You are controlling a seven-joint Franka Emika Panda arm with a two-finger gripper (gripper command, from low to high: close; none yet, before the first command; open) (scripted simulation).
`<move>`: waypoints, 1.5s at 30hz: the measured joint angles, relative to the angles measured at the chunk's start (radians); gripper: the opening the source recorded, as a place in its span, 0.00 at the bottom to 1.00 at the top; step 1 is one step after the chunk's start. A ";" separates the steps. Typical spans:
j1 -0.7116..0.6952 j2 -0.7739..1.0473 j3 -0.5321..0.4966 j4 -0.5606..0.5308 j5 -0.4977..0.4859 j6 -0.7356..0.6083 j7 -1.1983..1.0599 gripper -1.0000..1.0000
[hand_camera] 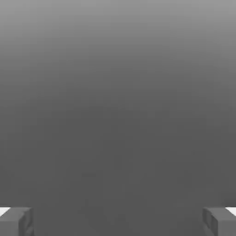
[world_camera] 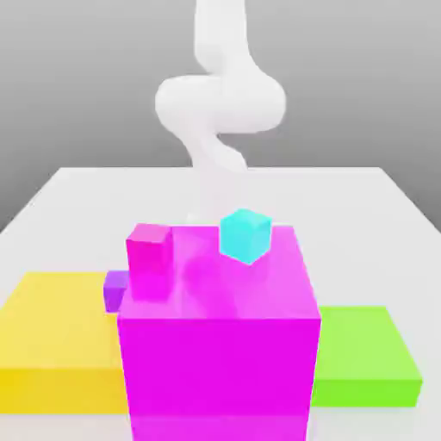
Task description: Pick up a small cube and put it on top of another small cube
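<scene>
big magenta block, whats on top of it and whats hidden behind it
On top of the big magenta block sit a small cyan cube and a small magenta cube. A small purple cube peeks out behind its left edge; the rest back there is covered.

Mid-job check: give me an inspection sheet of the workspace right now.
Surface: white table, partly covered by blocks.
Job's things: cyan cube and small magenta cube on or behind the big magenta block; which, cannot tell. No small yellow cube seen.
Clutter: flat yellow slab, green slab, purple cube beside the big block.
Grippers: gripper open, holding nothing.
Cables: nothing seen.
Surroundings: plain grey backdrop; white arm behind the blocks.
</scene>
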 joint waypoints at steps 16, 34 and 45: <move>-0.023 0.584 -0.225 0.146 0.118 0.079 -0.265 0.50; -0.256 1.237 -0.268 0.308 0.259 0.166 -0.567 0.50; -0.307 1.409 -0.219 0.352 0.312 0.273 -0.613 0.00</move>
